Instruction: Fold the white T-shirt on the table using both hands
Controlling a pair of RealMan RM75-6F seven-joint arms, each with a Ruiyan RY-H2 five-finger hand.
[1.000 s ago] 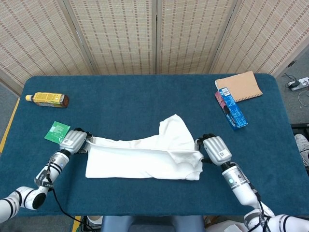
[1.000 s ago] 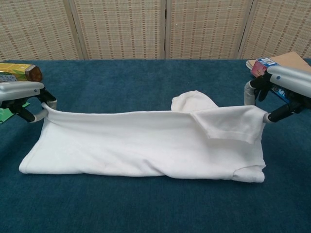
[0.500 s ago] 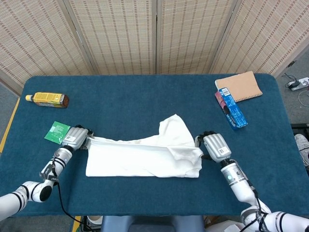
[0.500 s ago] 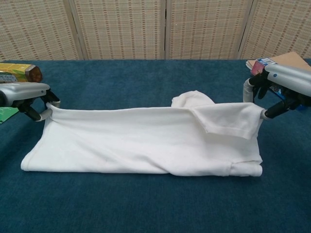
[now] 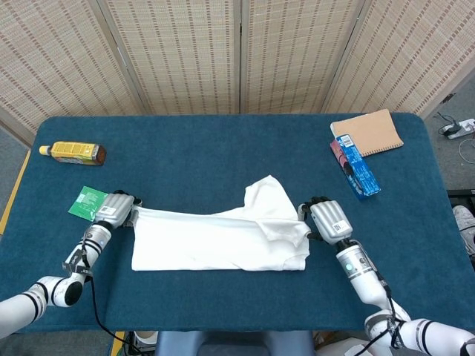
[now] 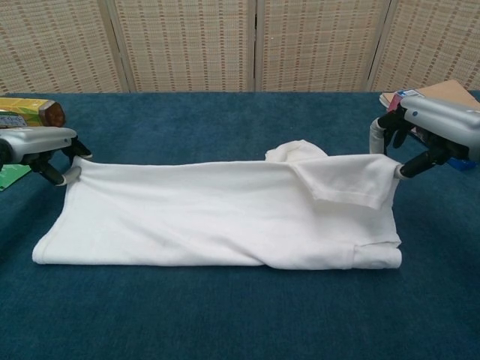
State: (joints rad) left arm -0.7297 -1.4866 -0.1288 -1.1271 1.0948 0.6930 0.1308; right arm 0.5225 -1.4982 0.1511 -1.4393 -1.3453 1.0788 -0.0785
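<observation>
The white T-shirt (image 5: 219, 241) (image 6: 217, 214) lies folded lengthwise across the middle of the blue table, with one sleeve (image 5: 266, 196) sticking out toward the far side. My left hand (image 5: 115, 209) (image 6: 41, 145) pinches the shirt's upper left corner and holds it slightly off the cloth below. At the opposite end my right hand (image 5: 329, 221) (image 6: 435, 127) pinches the upper right corner, where a sleeve flap (image 6: 345, 180) droops over the fold. The lifted top edge runs taut between both hands.
A yellow bottle (image 5: 73, 153) lies at the far left and a green packet (image 5: 87, 202) sits just beside my left hand. At the far right are a brown notebook (image 5: 367, 133) and a blue box (image 5: 357, 166). A woven screen stands behind the table.
Both hands have carried the shirt's upper edge a little farther from me. The right end of the fold has flattened, and the shirt has drawn slightly tighter.
</observation>
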